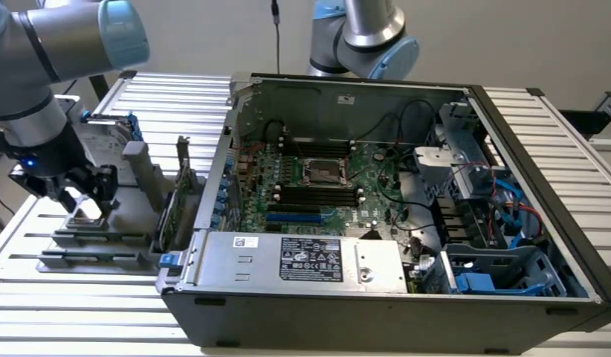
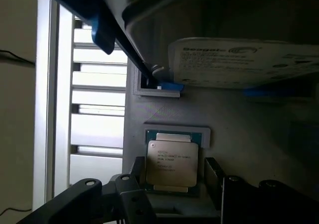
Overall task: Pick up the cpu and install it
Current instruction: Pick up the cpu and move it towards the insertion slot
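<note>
The cpu (image 2: 172,164), a small flat square chip with a silver-grey printed top, lies in a shallow recess of the grey holder block (image 2: 249,119). In the exterior view the cpu (image 1: 88,216) sits at the left, directly under my gripper (image 1: 83,199). In the wrist view the gripper (image 2: 174,170) is open, one black finger (image 2: 137,169) on each side of the chip with a small gap showing. The empty cpu socket (image 1: 323,172) is in the middle of the green motherboard inside the open computer case (image 1: 285,297).
A silver hard drive (image 2: 244,59) with blue side rails stands in the holder just beyond the cpu. Upright cards (image 1: 175,201) stand between the holder and the case wall. A second robot arm (image 1: 370,37) rises behind the case. The slatted white table (image 1: 88,312) lies all around.
</note>
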Robot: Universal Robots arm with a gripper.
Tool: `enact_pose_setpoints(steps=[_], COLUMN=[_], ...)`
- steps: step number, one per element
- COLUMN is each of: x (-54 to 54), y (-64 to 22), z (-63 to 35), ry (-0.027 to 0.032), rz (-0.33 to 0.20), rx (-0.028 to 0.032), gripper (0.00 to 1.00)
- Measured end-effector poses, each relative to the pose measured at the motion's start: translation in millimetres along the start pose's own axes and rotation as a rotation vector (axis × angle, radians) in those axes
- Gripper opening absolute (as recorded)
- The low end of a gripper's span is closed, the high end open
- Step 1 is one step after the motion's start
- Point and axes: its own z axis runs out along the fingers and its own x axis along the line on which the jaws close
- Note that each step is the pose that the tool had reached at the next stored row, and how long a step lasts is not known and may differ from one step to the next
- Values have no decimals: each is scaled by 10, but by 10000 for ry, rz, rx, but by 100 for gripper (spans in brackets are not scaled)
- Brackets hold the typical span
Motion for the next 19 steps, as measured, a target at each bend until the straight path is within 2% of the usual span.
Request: enact_pose_setpoints(steps=[7, 14, 17, 19], x=[-1, -2, -3, -3], y=[-2, 8, 17, 22], z=[49, 58, 59, 62], ry=[0, 41, 67, 75], rz=[96, 130, 133, 137], rx=[-3, 0, 37, 87], gripper=[60, 60, 60, 60])
